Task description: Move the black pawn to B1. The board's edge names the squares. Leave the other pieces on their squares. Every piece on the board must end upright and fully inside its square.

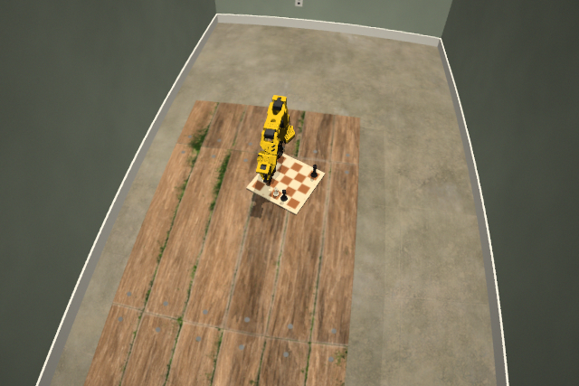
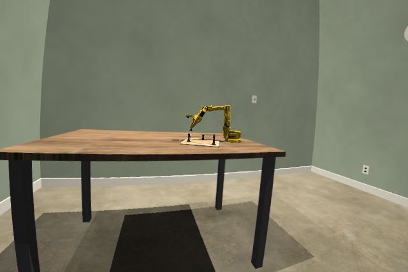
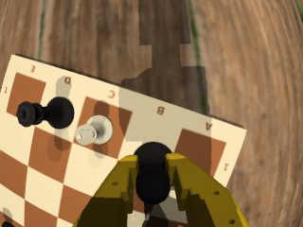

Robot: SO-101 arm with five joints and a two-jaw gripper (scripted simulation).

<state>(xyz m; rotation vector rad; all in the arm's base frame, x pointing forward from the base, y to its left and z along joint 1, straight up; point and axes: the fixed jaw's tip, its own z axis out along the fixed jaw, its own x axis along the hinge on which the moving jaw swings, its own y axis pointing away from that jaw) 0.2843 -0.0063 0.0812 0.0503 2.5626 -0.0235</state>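
Observation:
My gripper [image 3: 153, 180] is shut on the black pawn [image 3: 153, 173], whose round head shows between the yellow fingers in the wrist view. It hangs a little above the chessboard [image 3: 95, 170], over the row-1 end near the edge letter B [image 3: 161, 112]. In the top view the arm [image 1: 273, 138] leans over the board's [image 1: 286, 181] left corner and hides the pawn. In the exterior view the gripper tip [image 2: 190, 128] is clearly above the board [image 2: 199, 142].
A white pawn [image 3: 95, 130] stands near the edge letter C, with a taller black piece [image 3: 44, 113] beside it near D. Another black piece [image 1: 314, 170] stands at the board's far side. The arm's shadow lies on the wooden table beyond the board.

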